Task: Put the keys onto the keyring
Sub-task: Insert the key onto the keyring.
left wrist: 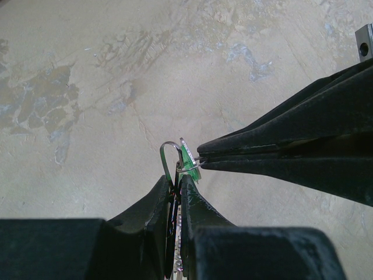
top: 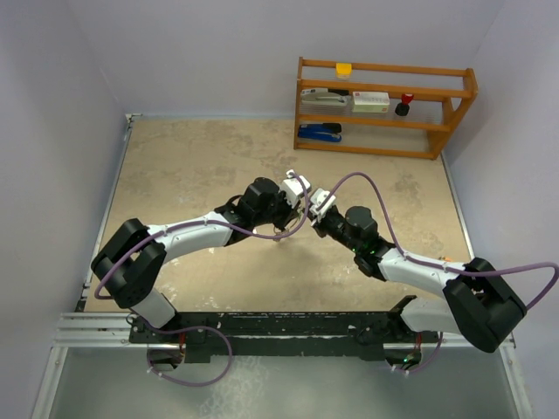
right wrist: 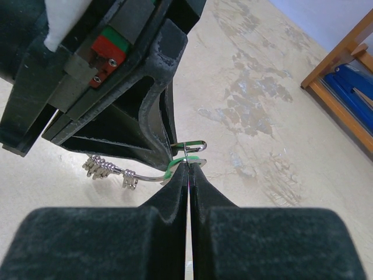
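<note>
Left claw [left wrist: 176, 182] clamped on the keyring [left wrist: 165, 150], right claw [right wrist: 187, 169] pinching its wire end beside the green key [left wrist: 186, 156]; any twist and that key may slip to the desk [left wrist: 87, 87].

We record two arms, each with one two-finger gripper: one left gripper [left wrist: 176, 182] and one right gripper [right wrist: 189, 170], four fingers in all.

- One keyring [left wrist: 164, 156].
- One green-headed key [left wrist: 187, 156].
- Silver keys [right wrist: 99, 168] on the wire: one bunch and one single key apart from it. We count at least four, but the bunch is too small to count exactly.
- Two purple cables [top: 359, 174].
- One wooden rack [top: 410, 72] holding five items: one yellow piece [top: 344, 68], one grey stapler [top: 323, 98], one white box [top: 370, 101], one red-and-black piece [top: 404, 105] and one blue stapler [top: 319, 132].
- One table [top: 192, 166].
</note>
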Controlling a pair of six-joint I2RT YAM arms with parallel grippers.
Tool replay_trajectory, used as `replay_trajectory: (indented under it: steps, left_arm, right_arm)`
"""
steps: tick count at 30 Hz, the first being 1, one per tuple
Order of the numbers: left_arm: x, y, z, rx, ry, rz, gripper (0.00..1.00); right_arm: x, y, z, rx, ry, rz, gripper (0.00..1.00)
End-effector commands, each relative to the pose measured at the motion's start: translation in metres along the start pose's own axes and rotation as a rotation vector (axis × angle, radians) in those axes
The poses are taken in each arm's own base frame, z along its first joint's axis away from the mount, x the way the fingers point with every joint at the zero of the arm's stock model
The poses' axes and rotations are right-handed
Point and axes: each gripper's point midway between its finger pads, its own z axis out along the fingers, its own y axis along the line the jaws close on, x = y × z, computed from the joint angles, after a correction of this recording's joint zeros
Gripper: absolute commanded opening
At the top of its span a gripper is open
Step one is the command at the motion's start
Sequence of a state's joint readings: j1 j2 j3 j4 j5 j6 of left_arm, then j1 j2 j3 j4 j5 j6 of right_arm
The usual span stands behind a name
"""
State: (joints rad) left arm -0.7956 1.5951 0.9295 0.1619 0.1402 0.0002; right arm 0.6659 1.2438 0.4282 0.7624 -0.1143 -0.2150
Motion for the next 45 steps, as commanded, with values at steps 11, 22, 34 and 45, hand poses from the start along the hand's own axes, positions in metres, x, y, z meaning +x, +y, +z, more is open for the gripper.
replay_trajectory:
  steps: [11, 22, 34, 45]
  left_arm:
    - [-0.015, -0.011, 0.002, 0.039, -0.044, -0.012, 0.00]
    - [-0.023, -0.011, 0.003, 0.033, -0.065, -0.050, 0.00]
    - [-0.026, -0.013, 0.002, 0.041, -0.085, -0.073, 0.00]
    - [-0.013, -0.017, 0.002, 0.059, -0.062, -0.072, 0.00]
  right_arm:
    - [-0.034, -0.026, 0.003, 0.121, -0.104, -0.028, 0.00]
    - [-0.037, -0.033, 0.001, 0.166, -0.128, -0.010, 0.00]
    - [-0.037, -0.044, 0.000, 0.238, -0.124, 0.034, 0.00]
    - [-0.041, -0.055, 0.001, 0.292, -0.117, 0.043, 0.00]
